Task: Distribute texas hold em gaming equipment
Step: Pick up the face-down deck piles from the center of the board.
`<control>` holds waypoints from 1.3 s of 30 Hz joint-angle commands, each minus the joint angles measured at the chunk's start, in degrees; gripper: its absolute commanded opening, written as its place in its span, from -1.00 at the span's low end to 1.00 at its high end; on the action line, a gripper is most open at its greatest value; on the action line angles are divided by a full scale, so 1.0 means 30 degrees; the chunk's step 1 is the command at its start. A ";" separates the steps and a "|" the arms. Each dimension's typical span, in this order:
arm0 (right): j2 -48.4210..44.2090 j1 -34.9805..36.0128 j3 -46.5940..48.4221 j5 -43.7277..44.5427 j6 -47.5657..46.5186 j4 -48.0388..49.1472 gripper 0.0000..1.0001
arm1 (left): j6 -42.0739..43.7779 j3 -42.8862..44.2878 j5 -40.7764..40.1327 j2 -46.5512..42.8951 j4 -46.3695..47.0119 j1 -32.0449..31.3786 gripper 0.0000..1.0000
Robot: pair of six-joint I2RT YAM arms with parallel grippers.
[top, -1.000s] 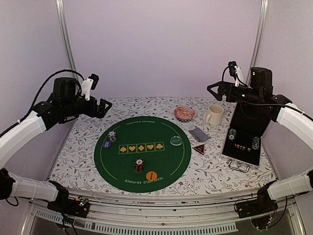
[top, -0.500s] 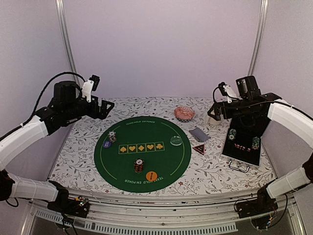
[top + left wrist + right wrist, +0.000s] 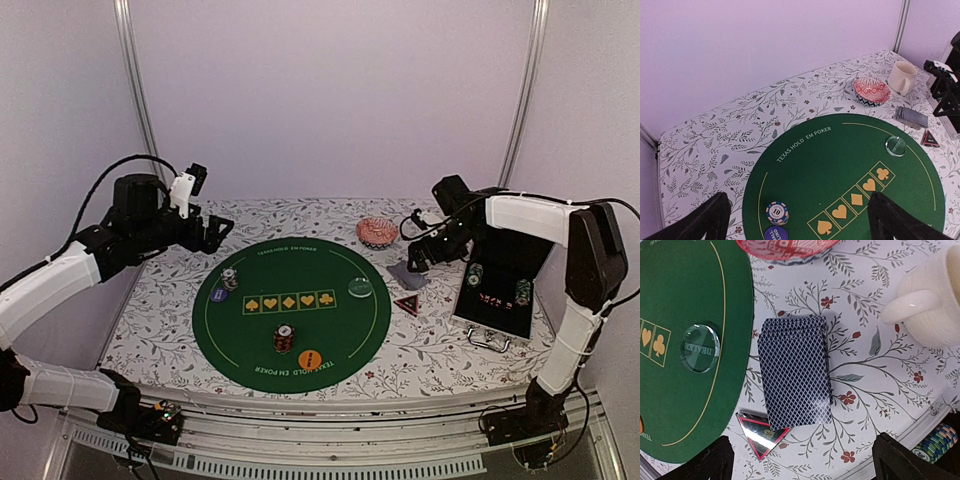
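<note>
If the right pincer (image 3: pixel 805 457), wide open above the cards (image 3: pixel 795 375) on the worktop's (image 3: pixel 880 390) right side, drops crooked, it could push them apart or bump the mug (image 3: pixel 935 305) beside them.

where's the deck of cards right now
Right wrist view: the card deck lies right of the green mat, between the cream mug and the triangular marker.
</note>
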 commanded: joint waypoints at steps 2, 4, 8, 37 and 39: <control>0.2272 0.0382 0.1315 0.0442 -0.1384 -0.0816 0.98 | 0.0299 -0.0233 0.0247 -0.0228 0.0514 -0.0097 0.96; 0.2947 0.0376 0.1727 0.0687 -0.1619 -0.0942 0.98 | 0.0282 -0.0261 0.0339 -0.0163 0.0526 -0.0097 0.96; 0.4163 0.0375 0.2550 0.1451 -0.1796 -0.1267 0.98 | 0.0296 -0.0288 0.0535 -0.0075 0.0544 -0.0098 0.96; 0.8899 0.1320 0.5397 0.2439 -0.1828 -0.3467 0.65 | 0.0416 -0.0380 0.0898 0.0179 0.0563 -0.0071 0.96; 0.8935 0.1558 0.5479 0.2859 -0.1714 -0.3595 0.65 | 0.0432 -0.0380 0.0865 0.0162 0.0540 -0.0059 0.96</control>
